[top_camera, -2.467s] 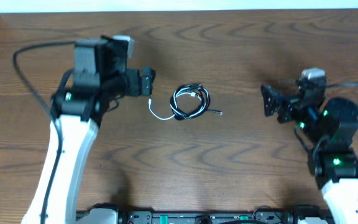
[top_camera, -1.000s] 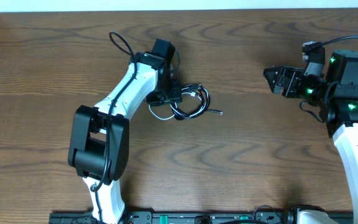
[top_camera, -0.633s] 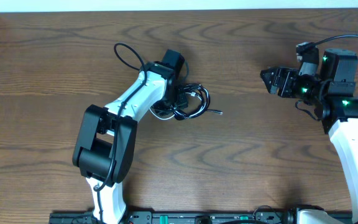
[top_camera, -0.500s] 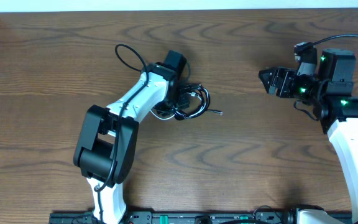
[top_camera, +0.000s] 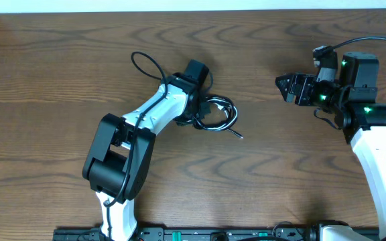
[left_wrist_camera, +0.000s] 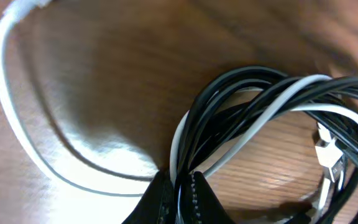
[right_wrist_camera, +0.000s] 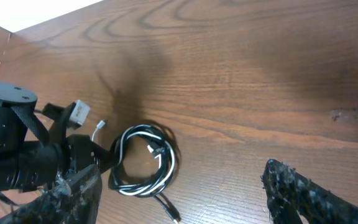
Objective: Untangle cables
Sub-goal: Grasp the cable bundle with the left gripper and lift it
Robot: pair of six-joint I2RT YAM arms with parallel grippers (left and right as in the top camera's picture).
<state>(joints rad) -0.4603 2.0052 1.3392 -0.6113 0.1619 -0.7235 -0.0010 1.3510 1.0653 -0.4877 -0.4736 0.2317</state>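
Note:
The cables [top_camera: 218,114] lie as one small coil on the wooden table, black and white strands wound together, with a black plug end [top_camera: 237,134] trailing to the lower right. My left gripper [top_camera: 196,116] is shut on the coil's left side. Up close, its fingertips [left_wrist_camera: 180,188] pinch several black and white strands [left_wrist_camera: 247,106], and a loose white loop [left_wrist_camera: 8,118] curves away to the left. My right gripper [top_camera: 283,88] hovers open well to the right of the coil, holding nothing. From its wrist the coil [right_wrist_camera: 143,163] shows between its spread fingers [right_wrist_camera: 180,177].
The left arm's thicker black wire [top_camera: 145,64] arches over the table behind its wrist. The table's back edge meets a white wall [top_camera: 179,5]. A black base rail [top_camera: 213,234] runs along the front edge.
My left gripper has closed on the cable coil and shifted it slightly to the right; the plug end moved with it. The right arm has edged a little left, still open.

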